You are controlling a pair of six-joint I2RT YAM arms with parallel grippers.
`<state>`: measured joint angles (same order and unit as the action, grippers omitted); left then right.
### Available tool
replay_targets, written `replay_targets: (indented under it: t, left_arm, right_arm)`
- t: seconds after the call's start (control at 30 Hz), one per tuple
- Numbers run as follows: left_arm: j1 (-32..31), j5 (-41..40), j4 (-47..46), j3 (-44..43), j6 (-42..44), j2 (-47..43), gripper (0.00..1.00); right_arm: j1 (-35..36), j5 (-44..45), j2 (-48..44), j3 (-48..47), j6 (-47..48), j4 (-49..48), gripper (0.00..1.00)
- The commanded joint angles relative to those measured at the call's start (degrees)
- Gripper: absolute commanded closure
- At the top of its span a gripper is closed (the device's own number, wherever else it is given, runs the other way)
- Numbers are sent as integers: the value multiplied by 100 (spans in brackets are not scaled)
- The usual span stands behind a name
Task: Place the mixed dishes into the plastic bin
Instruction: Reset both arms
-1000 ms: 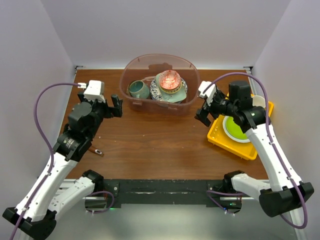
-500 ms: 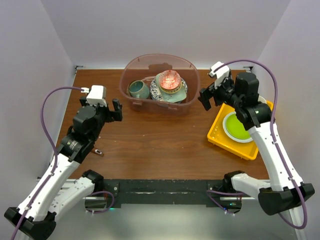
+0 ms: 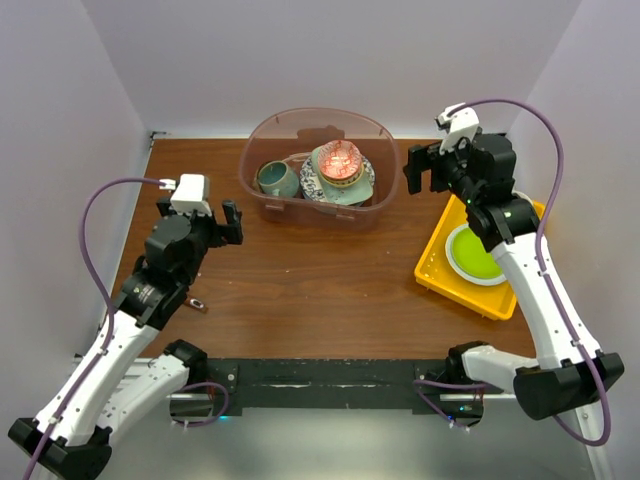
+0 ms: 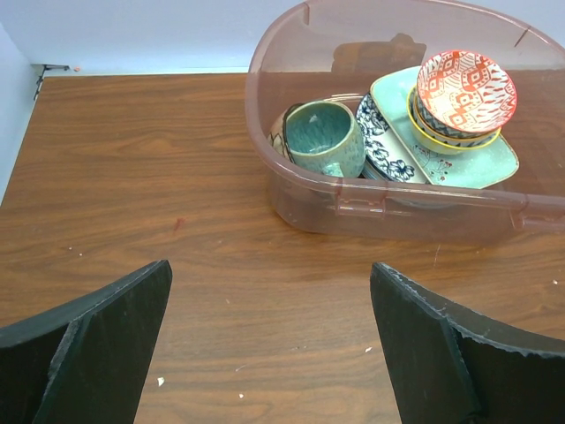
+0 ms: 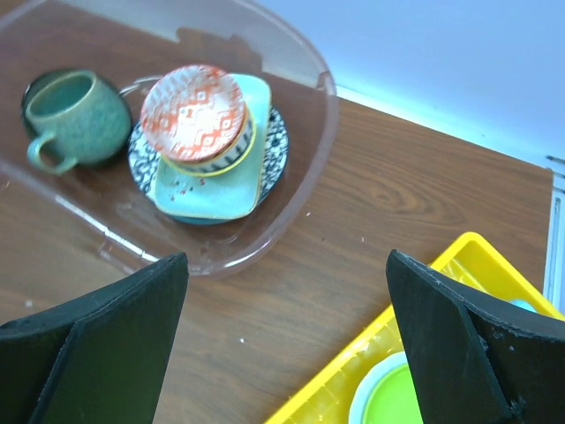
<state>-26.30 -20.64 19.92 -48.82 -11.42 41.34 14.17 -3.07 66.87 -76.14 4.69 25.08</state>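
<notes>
both tools are wide open right now, nothing in either one. the left tool hangs over bare bench, and the plastic bin sits just ahead of it and a bit to its right, not touching. the right tool is up off the bench too. from there the bin is out in front toward its left, and the yellow tray is near on its right side.

most of the dishes i can see are inside the bin. the teal mug stands upright in the end nearer the left tool, mouth up. there's something dark behind it that i can't make out. the end nearer the right tool has a stack: blue-patterned plate at the bottom, mint square dish on that, then a yellow-rimmed bowl with a red-orange patterned bowl nested on top. the mug is right beside the stack, can't tell if they touch.

the lime-green plate lies flat in the tray, below and behind the right tool.
</notes>
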Motion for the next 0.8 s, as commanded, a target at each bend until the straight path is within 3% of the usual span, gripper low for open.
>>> replay_targets:
  t: [0.0,0.5,0.77]
  left_arm:
    - [11,-142,-147,48,-80,-91,0]
    - [11,-194,-138,30,-62,-118,0]
    - [11,-194,-112,21,-62,-135,0]
  right_arm:
    - [-20,605,28,-279,-688,-504,2]
    - [-38,931,2,-200,-961,-601,2]
    - [-46,361,-60,-121,-592,-478,2]
